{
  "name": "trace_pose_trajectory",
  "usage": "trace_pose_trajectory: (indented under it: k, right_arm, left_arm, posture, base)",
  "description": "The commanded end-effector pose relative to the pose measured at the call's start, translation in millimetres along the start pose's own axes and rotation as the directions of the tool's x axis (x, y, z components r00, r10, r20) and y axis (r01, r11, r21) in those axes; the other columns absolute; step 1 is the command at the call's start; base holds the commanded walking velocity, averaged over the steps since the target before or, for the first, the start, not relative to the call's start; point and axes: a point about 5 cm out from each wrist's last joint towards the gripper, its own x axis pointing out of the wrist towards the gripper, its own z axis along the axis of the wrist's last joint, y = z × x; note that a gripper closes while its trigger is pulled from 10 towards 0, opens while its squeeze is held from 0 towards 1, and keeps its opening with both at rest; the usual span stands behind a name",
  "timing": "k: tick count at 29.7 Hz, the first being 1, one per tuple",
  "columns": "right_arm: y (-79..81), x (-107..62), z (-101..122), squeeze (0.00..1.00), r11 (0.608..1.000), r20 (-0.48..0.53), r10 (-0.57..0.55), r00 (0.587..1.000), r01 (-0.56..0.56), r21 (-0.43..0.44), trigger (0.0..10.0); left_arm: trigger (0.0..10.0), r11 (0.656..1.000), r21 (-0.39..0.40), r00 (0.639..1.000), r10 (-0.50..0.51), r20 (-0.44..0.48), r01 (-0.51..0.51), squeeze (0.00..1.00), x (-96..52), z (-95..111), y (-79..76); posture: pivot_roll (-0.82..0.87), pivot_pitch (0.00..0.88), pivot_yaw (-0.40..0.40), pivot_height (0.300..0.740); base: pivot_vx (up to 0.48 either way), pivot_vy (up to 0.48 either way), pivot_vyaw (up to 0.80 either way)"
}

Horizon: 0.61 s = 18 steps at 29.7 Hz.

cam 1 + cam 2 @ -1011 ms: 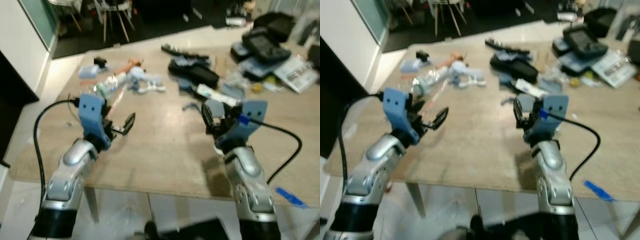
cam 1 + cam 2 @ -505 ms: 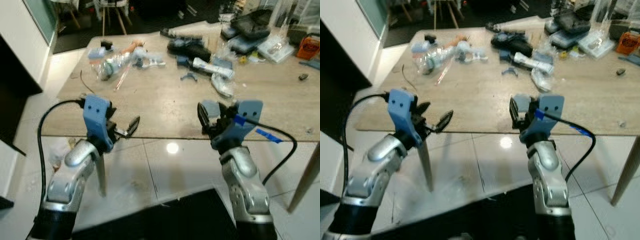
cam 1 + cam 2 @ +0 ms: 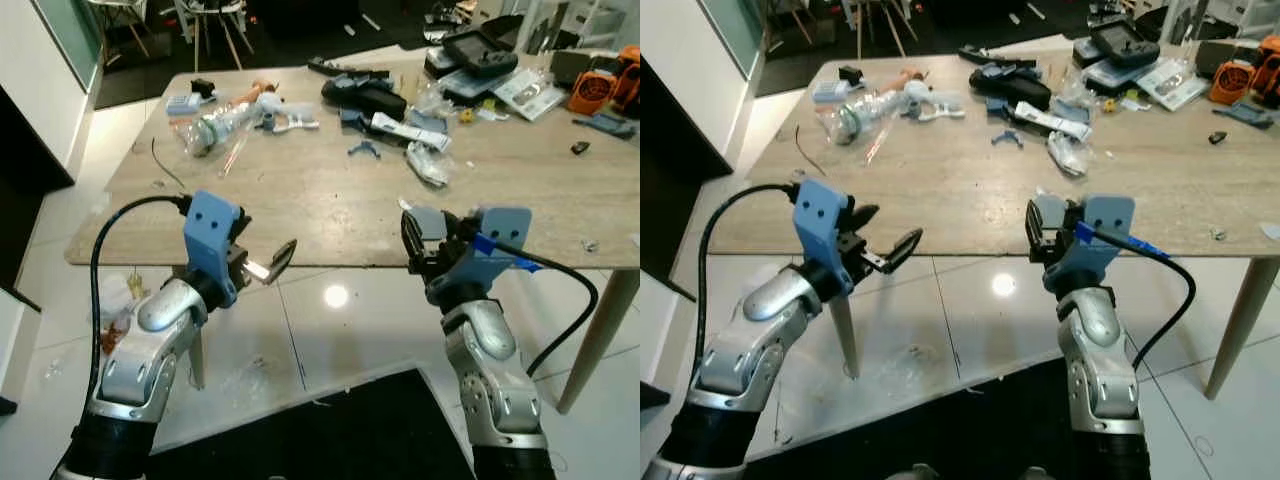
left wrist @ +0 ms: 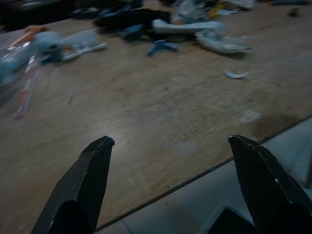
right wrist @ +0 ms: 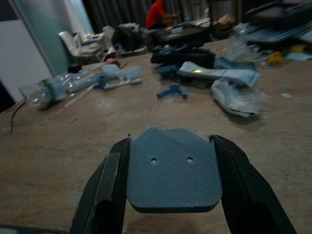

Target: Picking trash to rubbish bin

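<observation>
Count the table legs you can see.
2. One leg stands under the table's left front corner, behind the left hand. The other is at the right front. Rear legs may be hidden.

We are seeing bare wood along the near half of the table (image 3: 300,215), giving both grippers open passage from the edge inward. Clutter is crowding the far half: a crushed plastic bottle (image 3: 208,130) at far left, a black pouch (image 3: 365,95) and white wrappers (image 3: 425,165) centre, an orange tool (image 3: 590,92) far right.
</observation>
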Motion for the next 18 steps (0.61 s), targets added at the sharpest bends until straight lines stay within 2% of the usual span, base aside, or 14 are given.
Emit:
trace_pose_trajectory:
  k: [1, 14, 18]
  right_arm:
    - [-1.0, -2.8, -3.9, 0.00, 1.000, -0.008, -0.005, 1.000, 0.005, -0.003, 10.0]
    - [-5.0, -4.8, -16.8, 0.00, 1.000, -0.055, -0.020, 0.998, 0.021, 0.008, 10.0]
    - [-6.5, -6.4, -19.5, 0.00, 0.999, -0.065, -0.029, 0.997, 0.030, 0.017, 10.0]
  left_arm:
    - [10.0, 0.999, 0.005, 0.999, 0.034, -0.017, -0.034, 0.00, -0.9, -4.9, 4.0]
    - [10.0, 0.998, 0.014, 0.998, 0.059, -0.035, -0.059, 0.00, 2.0, -11.7, 3.1]
    - [10.0, 0.995, 0.039, 0.994, 0.097, -0.046, -0.095, 0.00, 3.1, -15.3, 5.3]
  posture:
    - [0.00, 0.135, 0.128, 0.740]
    - [-0.01, 0.115, 0.122, 0.740]
    - [-0.01, 0.112, 0.124, 0.740]
  base:
    - [0.000, 0.000, 0.00]
    - [0.000, 0.000, 0.00]
    - [0.000, 0.000, -0.80]
